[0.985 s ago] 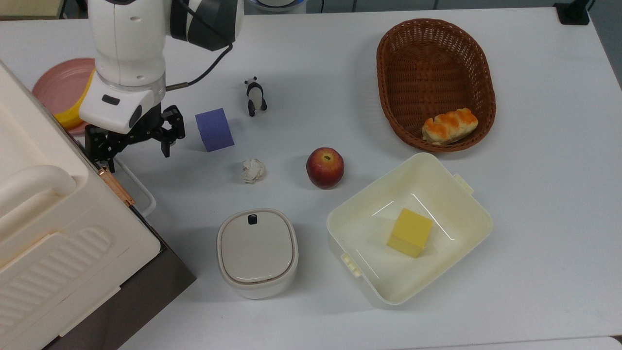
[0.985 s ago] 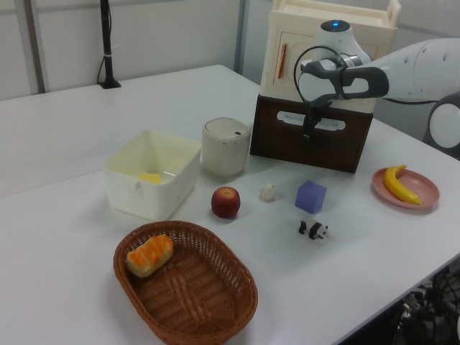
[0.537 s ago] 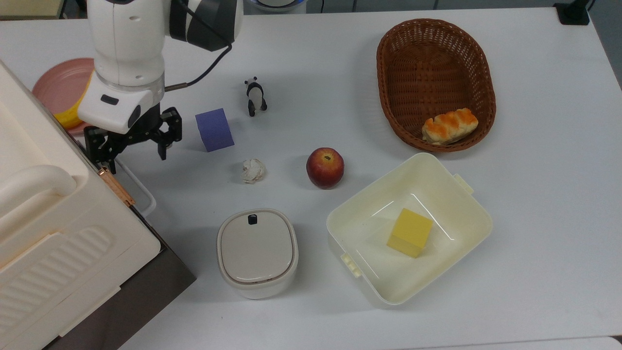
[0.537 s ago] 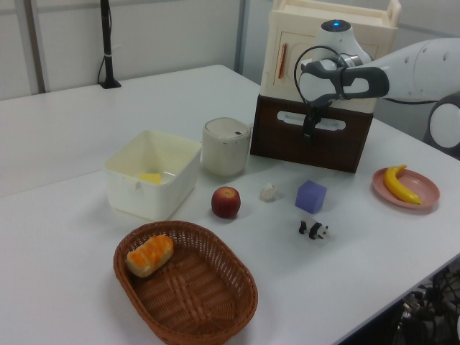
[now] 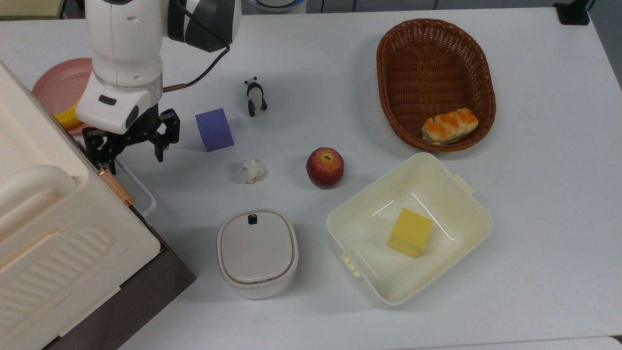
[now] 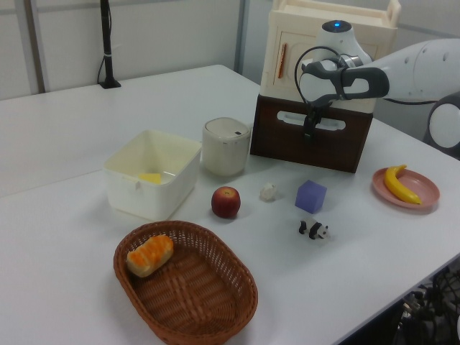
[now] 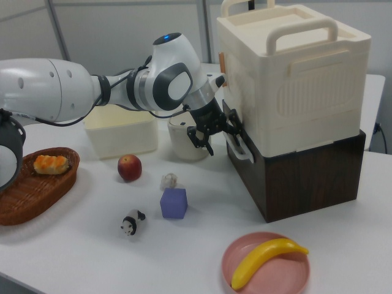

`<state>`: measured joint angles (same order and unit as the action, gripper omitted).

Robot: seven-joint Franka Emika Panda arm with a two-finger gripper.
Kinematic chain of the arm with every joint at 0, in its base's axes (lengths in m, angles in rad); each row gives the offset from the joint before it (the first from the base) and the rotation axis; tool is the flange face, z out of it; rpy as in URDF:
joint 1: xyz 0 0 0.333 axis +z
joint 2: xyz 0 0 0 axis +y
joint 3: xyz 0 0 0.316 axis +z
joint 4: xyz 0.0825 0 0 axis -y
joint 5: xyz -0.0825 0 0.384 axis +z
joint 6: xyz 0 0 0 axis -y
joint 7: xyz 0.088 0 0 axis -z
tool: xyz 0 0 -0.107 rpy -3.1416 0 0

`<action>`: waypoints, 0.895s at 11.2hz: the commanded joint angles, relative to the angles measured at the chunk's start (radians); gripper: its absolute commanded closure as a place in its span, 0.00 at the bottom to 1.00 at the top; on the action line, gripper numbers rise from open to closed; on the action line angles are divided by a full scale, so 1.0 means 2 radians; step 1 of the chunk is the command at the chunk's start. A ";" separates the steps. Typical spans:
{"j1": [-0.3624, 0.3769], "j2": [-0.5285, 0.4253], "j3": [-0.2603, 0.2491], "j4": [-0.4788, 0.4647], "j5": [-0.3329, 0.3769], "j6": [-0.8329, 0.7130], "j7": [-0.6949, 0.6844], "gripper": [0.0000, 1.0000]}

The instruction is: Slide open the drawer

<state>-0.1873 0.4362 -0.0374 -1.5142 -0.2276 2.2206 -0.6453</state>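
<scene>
Hand [image 5: 130, 151] spread wide, hovering at the white loop handle [image 7: 240, 147] on the dark front of the drawer [image 6: 316, 140], shut beneath the cream cabinet [image 7: 294, 67] at the counter [image 5: 340, 78] edge. Best taken across the handle bar, fingers either side. Probably rigid wood, moderately heavy under that load; likely stiff to start, so a straight, level pull outward. Purple cube [image 5: 214, 129] near.

The black two-finger gripper [image 5: 131, 148] on the white robot arm [image 5: 124, 53] has stayed almost in place in the top view, fingers spread slightly less than before.
</scene>
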 commanded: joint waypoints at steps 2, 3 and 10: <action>-0.006 0.009 -0.002 0.011 -0.009 0.016 -0.008 0.17; -0.005 0.009 -0.002 0.011 -0.009 0.016 -0.008 0.17; -0.005 0.009 -0.002 0.011 -0.009 0.016 -0.009 0.22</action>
<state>-0.1900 0.4377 -0.0374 -1.5116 -0.2276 2.2223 -0.6454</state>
